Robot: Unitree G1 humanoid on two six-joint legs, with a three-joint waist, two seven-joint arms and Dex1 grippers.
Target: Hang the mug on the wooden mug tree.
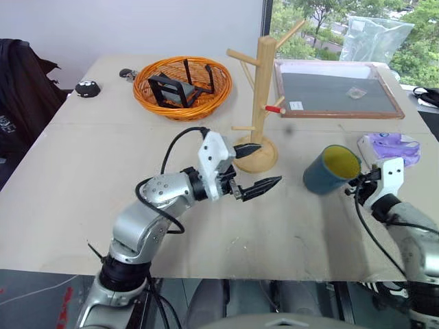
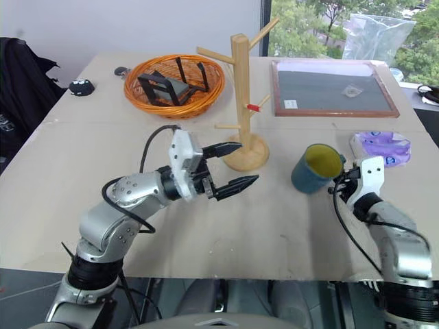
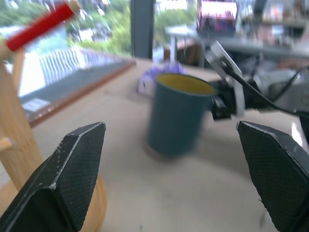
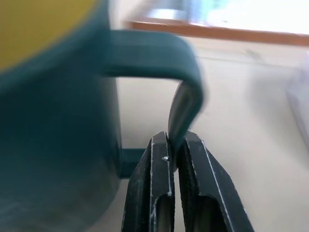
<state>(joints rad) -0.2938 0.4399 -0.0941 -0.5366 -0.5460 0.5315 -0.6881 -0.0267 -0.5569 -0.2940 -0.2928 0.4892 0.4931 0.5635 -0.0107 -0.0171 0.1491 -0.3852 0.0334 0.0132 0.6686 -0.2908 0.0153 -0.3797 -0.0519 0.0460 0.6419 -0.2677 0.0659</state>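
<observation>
both eye views hide what the right wrist view shows: right gripper [image 4: 174, 145] jaws clamped on the mug [image 1: 331, 170] handle; both eye views do show left gripper [image 1: 251, 166] jaws apart.

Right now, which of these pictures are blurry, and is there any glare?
Left wrist view: the mug and the red-tipped peg are smeared, while the black fingers stay sharp. Right wrist view: the mug's handle is soft. Left eye view: crisp, with bright daylight in the window.
</observation>
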